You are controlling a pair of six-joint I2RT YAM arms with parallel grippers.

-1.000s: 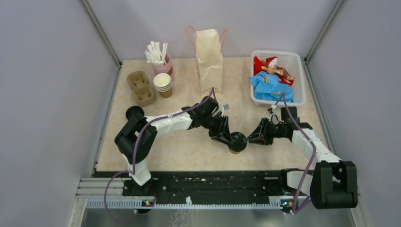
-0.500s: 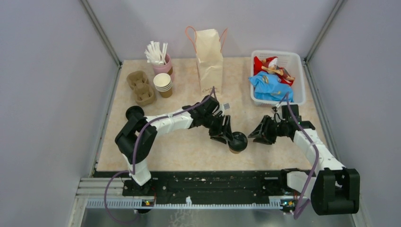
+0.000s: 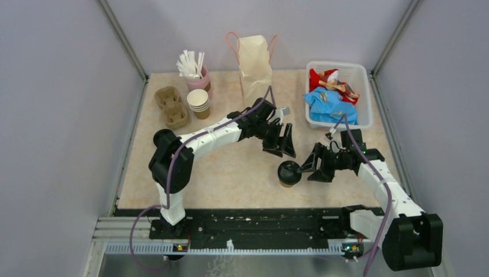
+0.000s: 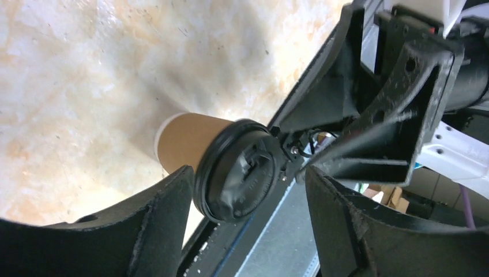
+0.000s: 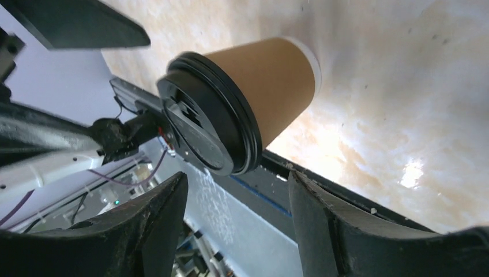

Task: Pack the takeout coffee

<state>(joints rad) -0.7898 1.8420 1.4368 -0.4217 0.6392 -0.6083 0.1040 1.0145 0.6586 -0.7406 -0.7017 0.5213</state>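
Beige tabletop (image 3: 230, 173) — lidded cup (image 3: 289, 172) now unheld; left fingers (image 4: 144, 231) wide, farther off; right fingers (image 5: 346, 231) wide, alongside.

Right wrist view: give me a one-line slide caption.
Lidded brown paper cup stands on the marbled table just beyond the right gripper's open fingers, ungripped.

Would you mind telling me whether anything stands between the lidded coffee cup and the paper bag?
Yes: the left hand, open, hangs with its wrist over the straight line from the coffee cup to the paper bag. Nothing else visible lies between them.
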